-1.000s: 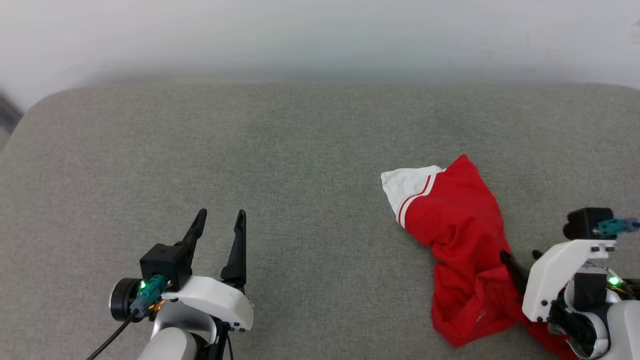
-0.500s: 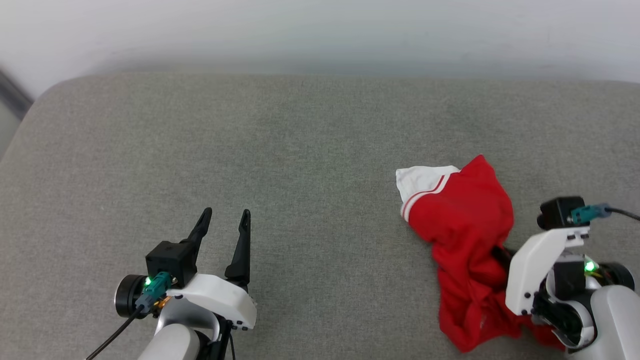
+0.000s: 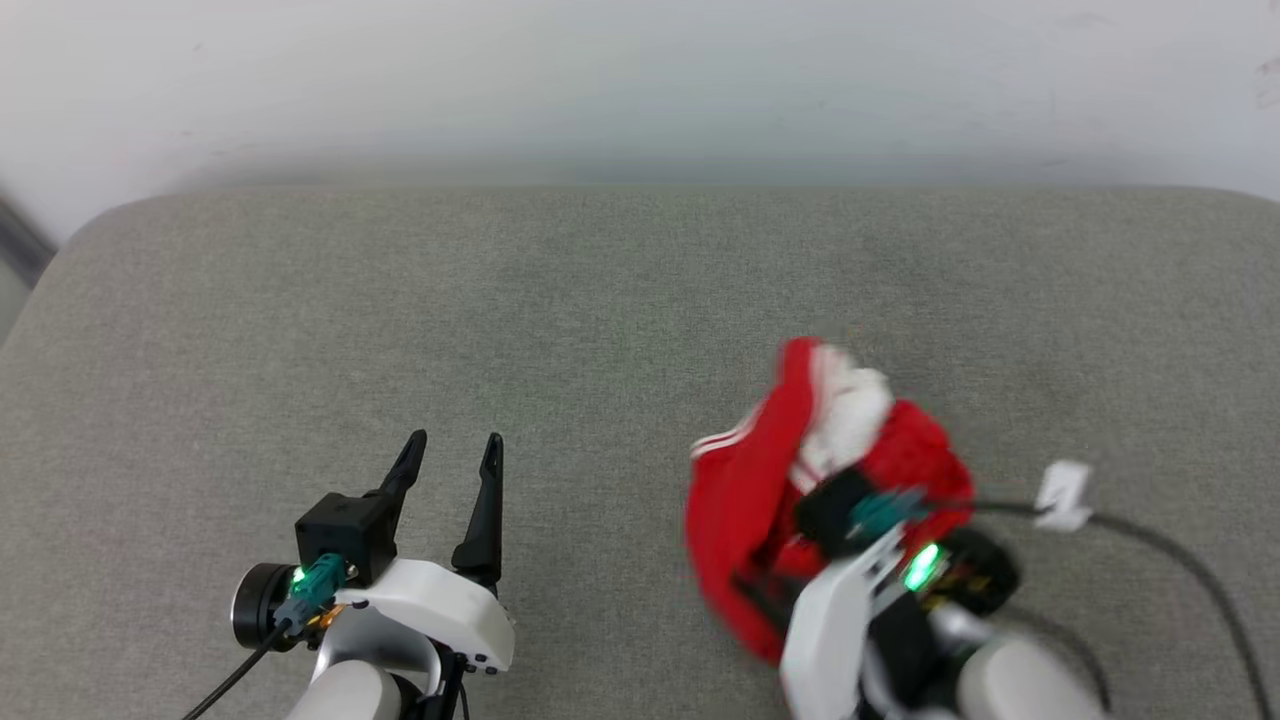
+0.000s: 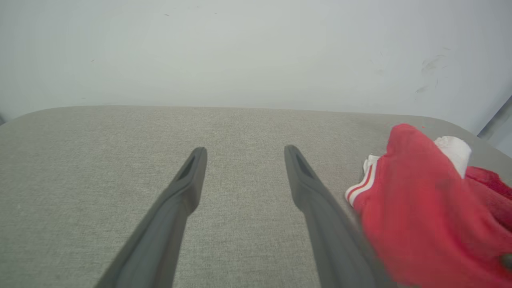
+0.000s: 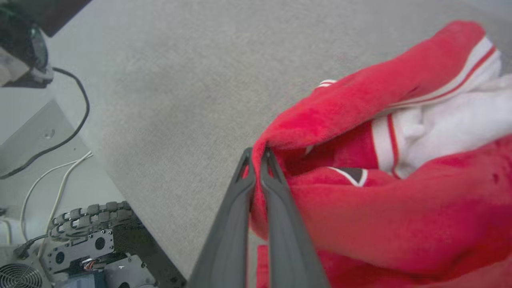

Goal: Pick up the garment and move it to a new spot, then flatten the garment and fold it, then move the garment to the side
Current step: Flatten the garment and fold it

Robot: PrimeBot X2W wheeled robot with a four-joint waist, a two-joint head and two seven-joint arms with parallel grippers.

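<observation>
Jaws, head view: left jaws spread wide and empty above the bare grey table at lower left. Right jaws hidden under their own wrist, against the garment, which is bunched and blurred right of centre. Left wrist view: left jaws well apart, nothing between; garment heaped to their right on the table. Right wrist view: right jaws clenched on a red fold of the garment.

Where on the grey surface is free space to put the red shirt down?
The widest bare patch of the grey surface lies between the left gripper, the garment and the far edge by the wall. It is crowded at the near right, where the right gripper pinches the garment.
</observation>
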